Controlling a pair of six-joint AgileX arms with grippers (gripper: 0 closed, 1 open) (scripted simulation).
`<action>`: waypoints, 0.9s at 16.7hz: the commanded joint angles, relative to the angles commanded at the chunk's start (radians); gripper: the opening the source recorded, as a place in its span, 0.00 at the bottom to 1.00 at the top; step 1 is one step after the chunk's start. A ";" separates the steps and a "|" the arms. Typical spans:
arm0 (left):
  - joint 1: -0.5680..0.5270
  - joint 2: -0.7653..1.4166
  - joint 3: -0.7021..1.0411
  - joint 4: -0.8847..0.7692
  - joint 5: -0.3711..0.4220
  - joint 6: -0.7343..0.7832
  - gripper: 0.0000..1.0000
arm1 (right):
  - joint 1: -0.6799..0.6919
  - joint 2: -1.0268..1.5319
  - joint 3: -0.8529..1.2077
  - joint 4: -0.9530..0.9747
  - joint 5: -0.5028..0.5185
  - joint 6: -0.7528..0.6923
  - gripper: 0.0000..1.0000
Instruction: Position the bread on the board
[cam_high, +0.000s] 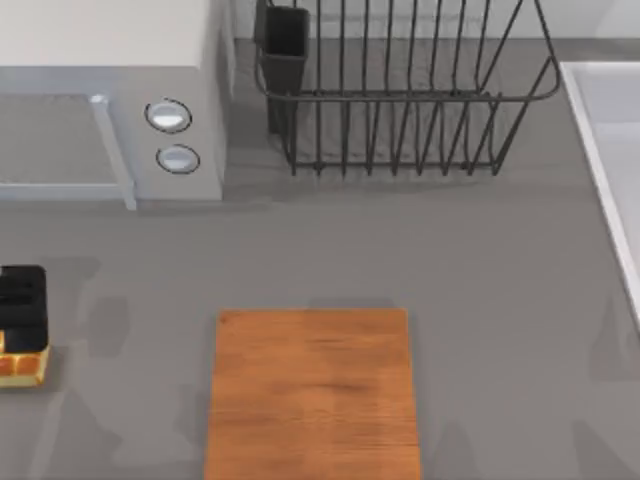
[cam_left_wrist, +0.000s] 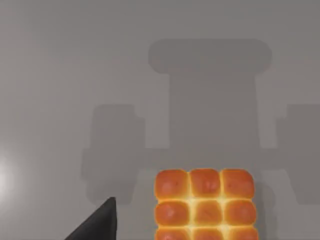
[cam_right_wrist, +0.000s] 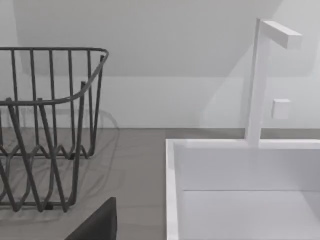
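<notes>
golden-orange block of pull-apart rolls (cam_high: 20, 368) lies at the table's left edge — black left gripper (cam_high: 20, 300) poised over it, fingers' state unclear; streaky orange-brown wooden board (cam_high: 312, 395) well apart.

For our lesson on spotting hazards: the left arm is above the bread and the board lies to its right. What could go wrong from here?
1. The bread sits at the table's far left edge under the left gripper; a poorly centred grasp might nudge it off.
2. The block of rolls is small, so the fingers could close unevenly and let it tilt or slip.
3. The board lies well to the right; a loosely held block could drop short of it during the carry.
</notes>
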 joint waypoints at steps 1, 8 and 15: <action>0.002 0.103 0.054 -0.057 0.001 0.000 1.00 | 0.000 0.000 0.000 0.000 0.000 0.000 1.00; 0.011 0.615 0.379 -0.359 0.001 0.006 1.00 | 0.000 0.000 0.000 0.000 0.000 0.000 1.00; 0.014 0.741 0.473 -0.427 -0.002 0.008 1.00 | 0.000 0.000 0.000 0.000 0.000 0.000 1.00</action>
